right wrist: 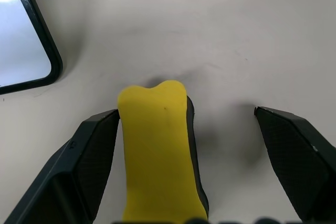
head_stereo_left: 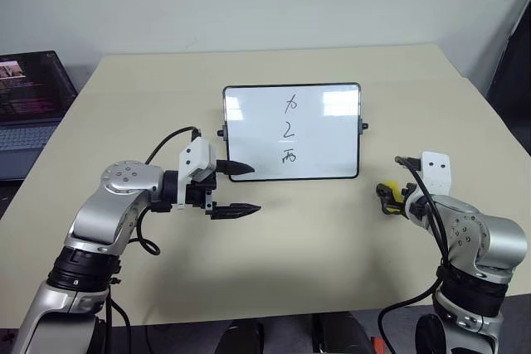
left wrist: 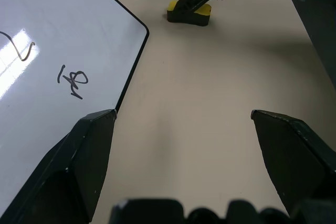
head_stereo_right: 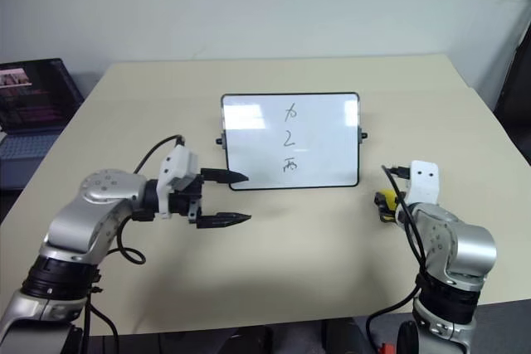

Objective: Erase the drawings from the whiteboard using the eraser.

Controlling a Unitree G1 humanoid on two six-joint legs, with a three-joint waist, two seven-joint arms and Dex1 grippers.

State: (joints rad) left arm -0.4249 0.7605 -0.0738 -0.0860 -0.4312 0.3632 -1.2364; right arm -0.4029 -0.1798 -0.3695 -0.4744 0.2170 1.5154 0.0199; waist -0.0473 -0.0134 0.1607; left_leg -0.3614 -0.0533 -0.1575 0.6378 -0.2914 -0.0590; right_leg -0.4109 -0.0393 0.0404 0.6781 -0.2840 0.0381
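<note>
You find the whiteboard point(head_stereo_left: 319, 132) at the centre of the bench point(head_stereo_left: 274, 238), the eraser point(head_stereo_left: 388, 191) to its right by the right gripper, and a laptop point(head_stereo_left: 25, 105) beyond the bench's left edge.

Even, bright overhead light fills the head views, throwing two pale window-like glare patches across the top of the glossy white, black-framed whiteboard point(head_stereo_left: 291, 131) and soft shadows on the matte beige table point(head_stereo_left: 348, 246), while the yellow oblong eraser point(right wrist: 157, 150) looms slightly soft at lower centre of the right wrist view.
</note>
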